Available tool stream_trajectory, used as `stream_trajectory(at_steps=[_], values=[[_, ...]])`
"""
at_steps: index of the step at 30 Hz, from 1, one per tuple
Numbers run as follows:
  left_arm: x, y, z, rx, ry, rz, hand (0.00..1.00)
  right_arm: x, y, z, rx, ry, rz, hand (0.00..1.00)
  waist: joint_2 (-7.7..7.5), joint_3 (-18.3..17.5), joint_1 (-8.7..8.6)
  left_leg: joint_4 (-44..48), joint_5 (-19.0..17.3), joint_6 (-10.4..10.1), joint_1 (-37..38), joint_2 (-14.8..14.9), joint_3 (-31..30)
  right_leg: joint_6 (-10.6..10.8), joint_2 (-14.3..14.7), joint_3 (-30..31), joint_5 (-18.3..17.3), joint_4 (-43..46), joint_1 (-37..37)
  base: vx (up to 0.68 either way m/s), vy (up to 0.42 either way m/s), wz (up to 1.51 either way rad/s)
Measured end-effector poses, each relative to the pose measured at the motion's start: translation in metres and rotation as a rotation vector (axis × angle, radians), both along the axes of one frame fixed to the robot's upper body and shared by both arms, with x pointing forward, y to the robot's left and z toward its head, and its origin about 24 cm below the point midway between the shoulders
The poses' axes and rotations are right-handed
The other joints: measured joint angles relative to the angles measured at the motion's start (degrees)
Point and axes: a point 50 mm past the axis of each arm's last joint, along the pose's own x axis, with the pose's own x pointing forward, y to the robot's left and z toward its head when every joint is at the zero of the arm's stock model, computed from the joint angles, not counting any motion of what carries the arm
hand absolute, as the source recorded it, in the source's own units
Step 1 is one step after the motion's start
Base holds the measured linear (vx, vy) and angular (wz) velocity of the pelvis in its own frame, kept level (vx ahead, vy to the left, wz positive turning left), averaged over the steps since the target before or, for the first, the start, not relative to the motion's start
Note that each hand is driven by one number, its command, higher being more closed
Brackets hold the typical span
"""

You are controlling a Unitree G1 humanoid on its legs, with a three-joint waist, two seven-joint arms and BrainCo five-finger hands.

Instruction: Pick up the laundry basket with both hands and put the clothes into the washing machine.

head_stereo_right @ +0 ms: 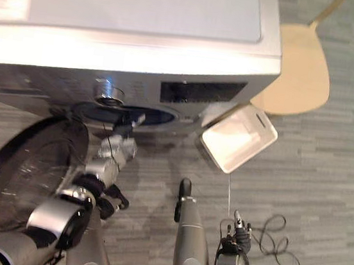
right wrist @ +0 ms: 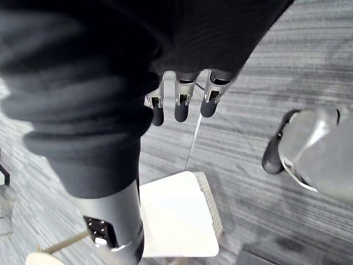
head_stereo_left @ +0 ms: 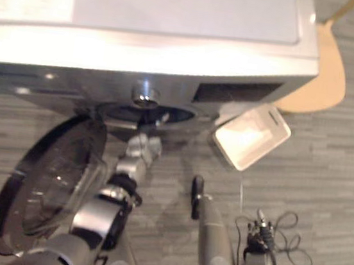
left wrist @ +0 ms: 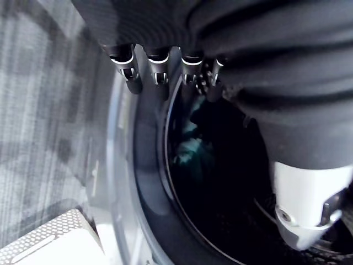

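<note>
The white laundry basket [head_stereo_left: 252, 136] stands upright on the floor in front of the washing machine [head_stereo_left: 146, 12], to the right of the drum mouth [head_stereo_left: 144, 112]; its inside looks plain white. The round glass door [head_stereo_left: 48, 181] hangs open at the left. My left hand [head_stereo_left: 144, 149] reaches up to the drum mouth with relaxed fingers [left wrist: 132, 83] that hold nothing. Something teal [left wrist: 190, 149] shows deep in the dark drum. My right hand [head_stereo_left: 260, 236] hangs low at the right, fingers [right wrist: 182, 107] straight, above and apart from the basket [right wrist: 176, 221].
A tan wooden chair seat [head_stereo_left: 319, 79] stands on the floor beside the machine's right corner. A silver knob [head_stereo_left: 144, 94] sits on the front panel just above the drum mouth. Grey plank floor [head_stereo_left: 325, 189] spreads to the right of the basket.
</note>
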Motion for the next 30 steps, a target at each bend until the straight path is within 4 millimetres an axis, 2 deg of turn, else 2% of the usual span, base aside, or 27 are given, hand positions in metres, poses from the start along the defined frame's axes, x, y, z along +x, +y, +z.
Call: stream_trajectory(at_steps=[1,2,3,4,5,7,8,11,14,18,20,22,23,25,26,27,28,29,30], values=[[-0.021,0.001,-0.024,-0.014,0.071,0.015,0.00,-0.004,0.001,-0.004,0.001,0.026,0.007,0.00,0.28,-2.03,0.08,-1.38,-0.26,-0.70,2.14,-0.74,0.20,0.22,-0.31,-0.43,-0.14,-1.25,2.22,0.06,0.004,0.19],[-0.032,0.002,-0.035,-0.021,0.107,0.020,0.00,-0.006,0.002,-0.006,0.002,0.039,0.012,0.00,0.47,-2.82,0.13,-2.07,-0.23,-1.17,3.49,-1.09,0.26,0.29,-0.43,-0.57,-0.10,-2.03,3.74,0.09,0.009,0.21],[-0.057,0.003,-0.058,-0.033,0.178,0.021,0.00,-0.012,0.003,-0.012,0.011,0.079,0.026,0.00,0.47,-4.45,0.54,-4.31,0.07,-1.74,6.95,-2.09,1.01,0.38,-1.11,-0.95,-0.08,-3.98,7.04,0.06,0.011,0.15],[-0.066,0.003,-0.065,-0.037,0.201,0.017,0.00,-0.016,0.003,-0.014,0.010,0.096,0.025,0.00,0.59,-5.39,1.03,-5.47,0.32,-2.08,7.91,-2.69,1.13,0.43,-1.38,-0.97,-0.07,-4.65,7.85,0.06,0.017,0.16],[-0.080,0.003,-0.076,-0.031,0.238,0.000,0.00,-0.026,0.001,-0.020,0.011,0.130,0.018,0.00,0.73,-7.35,1.58,-7.82,1.03,-2.86,8.98,-4.07,1.16,0.63,-2.10,-1.17,0.01,-5.90,8.71,0.05,0.012,0.29],[-0.116,0.007,-0.100,-0.011,0.331,-0.027,0.00,-0.048,-0.010,-0.032,0.019,0.234,-0.007,0.00,1.76,-10.59,1.42,-16.69,5.33,-3.43,11.78,-8.83,-0.10,1.13,-3.87,-2.98,0.57,-10.81,12.11,0.13,-0.009,0.54],[-0.131,0.010,-0.110,0.001,0.382,-0.030,0.00,-0.058,-0.014,-0.038,0.022,0.287,-0.012,0.00,2.18,-11.00,1.66,-20.69,7.31,-3.47,13.78,-10.62,-0.63,1.09,-4.15,-3.73,1.51,-13.29,14.22,0.12,-0.022,0.44],[-0.160,0.024,-0.126,0.055,0.481,-0.029,0.00,-0.073,-0.013,-0.045,0.041,0.360,-0.007,0.00,2.42,-11.22,1.63,-25.70,10.42,-2.97,17.28,-12.89,-2.12,1.24,-3.87,-5.63,3.59,-16.91,18.51,0.08,-0.007,0.27],[-0.193,0.043,-0.140,0.118,0.592,-0.044,0.00,-0.085,-0.011,-0.051,0.063,0.418,0.007,0.00,2.11,-11.78,2.24,-27.63,11.00,-2.94,20.91,-14.06,-5.05,1.22,-3.80,-6.73,3.61,-18.77,23.07,0.09,-0.001,0.18],[-0.211,0.058,-0.145,0.136,0.647,-0.033,0.00,-0.088,-0.007,-0.054,0.070,0.444,0.085,0.00,2.34,-13.11,2.95,-27.72,11.35,-3.48,22.08,-13.90,-8.52,0.64,-3.24,-8.48,3.20,-19.52,25.62,0.02,-0.023,0.24],[-0.222,0.067,-0.147,0.132,0.680,-0.001,0.00,-0.085,-0.004,-0.055,0.041,0.465,0.180,0.00,2.49,-13.30,3.06,-27.43,11.79,-4.08,22.03,-12.88,-11.13,-0.18,-2.11,-10.68,2.60,-19.61,27.26,-0.08,-0.059,0.42],[-0.226,0.070,-0.148,0.127,0.689,0.018,0.00,-0.086,-0.004,-0.055,0.022,0.474,0.222,0.00,2.64,-13.48,3.04,-27.47,12.40,-4.15,21.65,-12.59,-12.16,-0.64,-1.76,-12.24,2.27,-19.61,27.91,-0.09,-0.038,0.54],[-0.229,0.071,-0.148,0.119,0.696,0.029,0.00,-0.083,-0.011,-0.053,-0.005,0.471,0.246,0.00,3.23,-13.84,3.07,-28.09,14.20,-3.35,20.39,-12.47,-12.85,-1.23,-1.39,-14.83,1.58,-19.06,28.01,-0.12,-0.028,0.68],[-0.228,0.071,-0.148,0.116,0.691,0.035,0.00,-0.083,-0.014,-0.052,-0.020,0.474,0.260,0.00,3.63,-13.88,3.22,-30.78,16.60,-3.30,20.25,-12.99,-14.47,-2.01,-1.00,-16.00,1.17,-18.81,27.68,-0.13,-0.015,0.65],[-0.224,0.072,-0.147,0.112,0.679,0.044,0.00,-0.083,-0.015,-0.052,-0.027,0.481,0.267,0.00,3.26,-13.35,3.09,-28.26,15.12,-3.33,18.64,-12.96,-15.97,-2.54,-1.53,-18.25,1.34,-18.49,27.60,-0.11,0.020,0.54],[-0.225,0.074,-0.147,0.094,0.680,0.073,0.00,-0.079,-0.013,-0.052,-0.027,0.480,0.278,0.00,2.50,-12.60,3.89,-16.21,9.06,-3.62,15.41,-12.93,-17.37,-2.39,-2.55,-18.63,1.31,-16.76,27.51,-0.14,0.046,0.41],[-0.222,0.076,-0.145,0.078,0.657,0.107,0.00,-0.074,-0.018,-0.051,-0.044,0.478,0.285,0.00,2.58,-12.41,5.39,-1.94,2.93,-3.93,12.43,-13.18,-19.98,-1.88,-2.98,-18.43,0.83,-14.78,27.74,-0.12,0.043,0.08],[-0.227,0.074,-0.146,0.070,0.664,0.108,0.00,-0.071,-0.022,-0.049,-0.061,0.471,0.288,0.00,4.13,-12.29,5.73,-0.76,2.35,-4.75,11.84,-12.51,-20.85,-1.56,-1.54,-18.41,0.40,-13.51,28.01,-0.16,0.036,0.30],[-0.227,0.074,-0.146,0.062,0.659,0.119,0.00,-0.064,-0.021,-0.047,-0.069,0.455,0.308,0.00,4.96,-13.10,4.83,-6.07,1.55,-4.91,12.80,-13.36,-22.85,-2.98,-0.17,-16.88,-0.39,-13.84,26.97,-0.14,0.021,0.78]])
